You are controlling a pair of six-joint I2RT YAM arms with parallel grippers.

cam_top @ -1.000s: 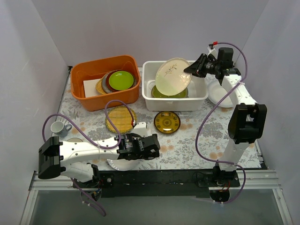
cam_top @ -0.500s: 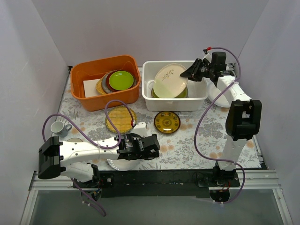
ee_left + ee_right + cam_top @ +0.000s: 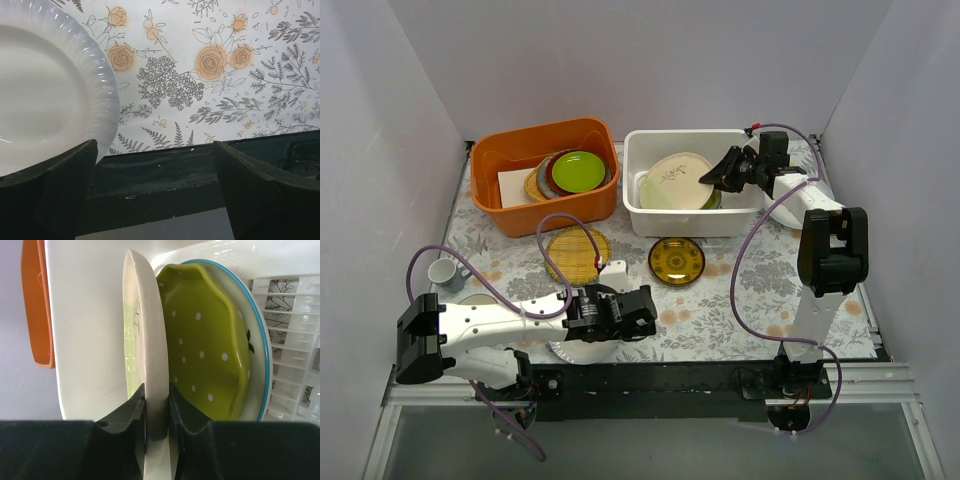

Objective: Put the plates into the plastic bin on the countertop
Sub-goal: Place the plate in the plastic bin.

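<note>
My right gripper (image 3: 720, 175) (image 3: 157, 405) is shut on the rim of the cream twig-patterned plate (image 3: 672, 179) (image 3: 145, 340) and holds it low inside the white plastic bin (image 3: 642, 205), over the green white-dotted plate (image 3: 205, 340). The woven yellow plate (image 3: 578, 251) and the small dark-and-gold plate (image 3: 677, 260) lie on the floral countertop (image 3: 740, 300). My left gripper (image 3: 630, 318) (image 3: 155, 175) is open and empty at the table's near edge, beside a plain white plate (image 3: 45, 95) (image 3: 560, 348). Another white plate (image 3: 786, 210) lies right of the bin.
An orange tub (image 3: 510, 215) at the back left holds a green plate (image 3: 578, 170) on a maroon one and others. A small white cup (image 3: 442, 273) stands at the left. The black table rail (image 3: 165, 175) lies under my left fingers.
My right gripper has lowered the twig-patterned plate from upright above the bin down into it, tilting it flatter. The left arm has shifted only slightly.
</note>
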